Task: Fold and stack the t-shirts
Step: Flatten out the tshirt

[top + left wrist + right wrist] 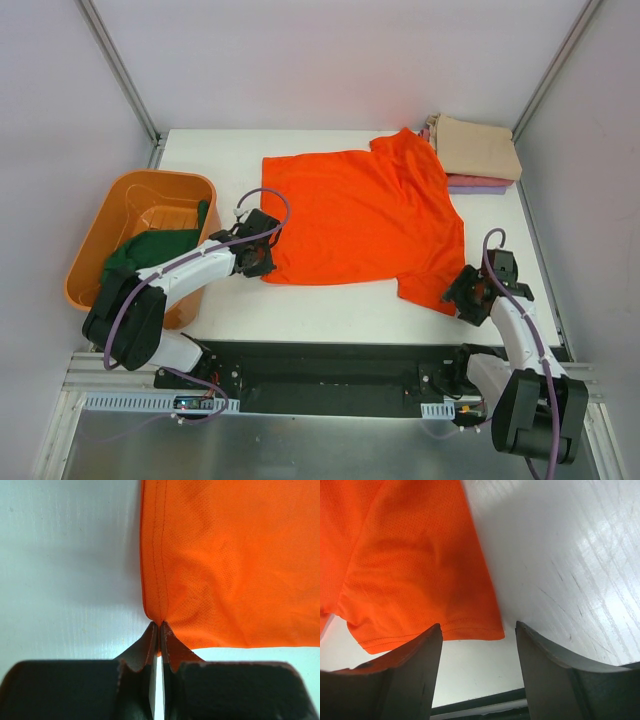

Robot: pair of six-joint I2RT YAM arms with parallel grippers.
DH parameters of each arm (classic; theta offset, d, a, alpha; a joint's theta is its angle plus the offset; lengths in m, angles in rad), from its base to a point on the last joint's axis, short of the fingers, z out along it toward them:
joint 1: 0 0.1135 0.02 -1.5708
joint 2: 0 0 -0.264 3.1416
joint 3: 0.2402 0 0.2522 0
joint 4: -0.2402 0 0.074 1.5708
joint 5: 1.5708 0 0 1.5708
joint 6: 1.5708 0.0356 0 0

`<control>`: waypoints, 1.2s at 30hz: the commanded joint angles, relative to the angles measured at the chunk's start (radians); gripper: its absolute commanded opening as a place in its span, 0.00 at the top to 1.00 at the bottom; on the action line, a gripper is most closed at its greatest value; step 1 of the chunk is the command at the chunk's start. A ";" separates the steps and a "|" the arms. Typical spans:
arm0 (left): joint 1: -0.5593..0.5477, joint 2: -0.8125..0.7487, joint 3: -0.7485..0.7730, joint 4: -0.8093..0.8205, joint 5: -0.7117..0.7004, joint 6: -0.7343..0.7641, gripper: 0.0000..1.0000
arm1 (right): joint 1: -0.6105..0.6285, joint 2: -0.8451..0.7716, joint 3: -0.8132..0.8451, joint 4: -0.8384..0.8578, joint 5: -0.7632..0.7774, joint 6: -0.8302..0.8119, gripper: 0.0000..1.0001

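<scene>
A bright orange t-shirt lies spread flat on the white table. My left gripper is shut on its near left hem corner, and the pinched cloth bunches at the fingertips. My right gripper is open and empty, hovering just off the edge of the shirt's near right sleeve. A dark green t-shirt lies inside the tub. A folded tan t-shirt tops a stack at the far right, with lavender and pink-red edges under it.
A rigid orange plastic tub stands at the table's left edge. The table's black front rail runs between the arm bases. Grey walls close in the table on the back and sides.
</scene>
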 commanded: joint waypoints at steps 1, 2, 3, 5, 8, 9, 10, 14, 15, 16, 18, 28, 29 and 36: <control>-0.007 -0.015 0.002 0.002 -0.022 -0.016 1.00 | -0.003 0.007 -0.022 0.010 -0.054 0.034 0.38; -0.007 -0.012 0.002 0.002 -0.022 -0.014 1.00 | -0.003 0.017 -0.024 0.018 -0.063 0.035 0.40; -0.007 -0.013 0.001 0.002 -0.022 -0.014 1.00 | -0.002 0.029 -0.024 0.027 -0.076 0.037 0.42; -0.007 -0.012 -0.001 0.002 -0.022 -0.018 1.00 | -0.002 0.052 -0.025 0.048 -0.105 0.037 0.45; -0.005 -0.010 -0.003 0.006 -0.022 -0.022 1.00 | -0.002 0.073 -0.027 0.061 -0.128 0.037 0.50; -0.005 -0.008 -0.001 0.004 -0.025 -0.022 1.00 | 0.000 0.076 -0.028 0.068 -0.140 0.034 0.52; -0.005 -0.008 -0.001 0.004 -0.024 -0.022 1.00 | 0.000 0.076 -0.030 0.075 -0.151 0.037 0.59; -0.005 -0.016 -0.001 0.010 -0.027 -0.021 1.00 | 0.001 0.089 -0.034 0.146 -0.174 0.014 0.74; -0.005 -0.013 -0.001 0.015 -0.031 -0.021 1.00 | 0.001 0.102 -0.031 0.159 -0.168 0.012 0.77; -0.004 -0.010 0.001 0.015 -0.033 -0.021 1.00 | 0.001 0.112 -0.025 0.174 -0.169 0.008 0.84; -0.001 -0.005 0.005 0.015 -0.024 -0.021 1.00 | 0.003 0.115 -0.013 0.209 -0.185 0.006 0.92; 0.007 -0.148 0.170 0.015 -0.079 0.033 1.00 | 0.003 -0.126 0.254 0.198 -0.171 -0.041 0.99; 0.008 -0.162 0.206 0.013 -0.091 0.056 1.00 | 0.003 -0.135 0.294 0.188 -0.165 -0.050 0.99; 0.015 -0.277 0.454 0.038 -0.237 0.182 1.00 | 0.003 -0.172 0.596 0.177 -0.064 -0.066 0.99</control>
